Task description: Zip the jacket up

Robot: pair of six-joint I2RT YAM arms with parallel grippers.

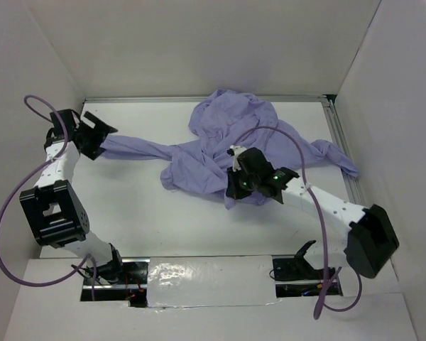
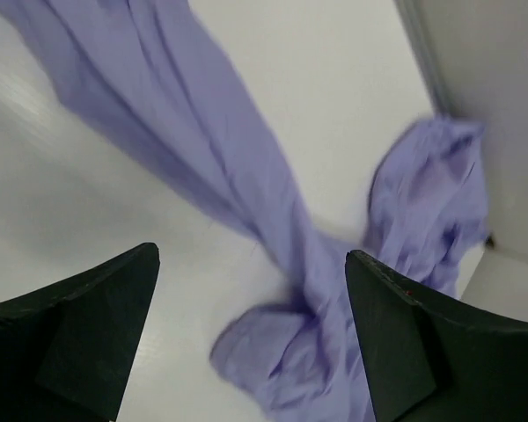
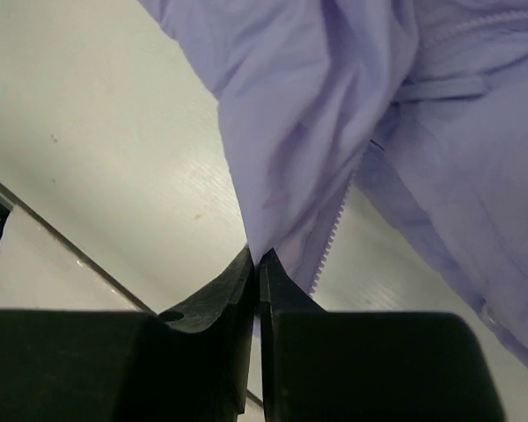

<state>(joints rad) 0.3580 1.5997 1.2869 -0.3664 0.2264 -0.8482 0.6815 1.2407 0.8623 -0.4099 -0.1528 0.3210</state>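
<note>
A thin, wrinkled lavender fabric jacket [image 1: 224,138] was seen lying crumpled on a white surface [image 1: 142,206] enclosed by white walls. The bulk of the garment was bunched just beyond the right hand [image 3: 257,258]. One long sleeve was stretched across the surface as far as the left hand [image 2: 252,252]. The other sleeve was trailed out on the right hand's outer side, towards the side wall.

The left hand was held wide, with its two black fingers [image 2: 88,316] spread far apart and nothing gripped between them. Through its wrist camera, the sleeve was seen lying on the surface ahead of the hand. It ran from the gap between the fingers towards the bunched body of the jacket further ahead. Whether either finger touched the sleeve could not be told.

The right hand was narrowed almost completely, with its black fingers pressed nearly together. A pointed fold of the jacket's edge was pinched at the fingertips, and the fabric was seen widening out ahead of the tips. A row of pale zipper teeth [image 3: 334,224] was visible along the fabric edge, just to the right of the fingertips. That edge was seen unjoined, with the white surface showing beside it.
</note>
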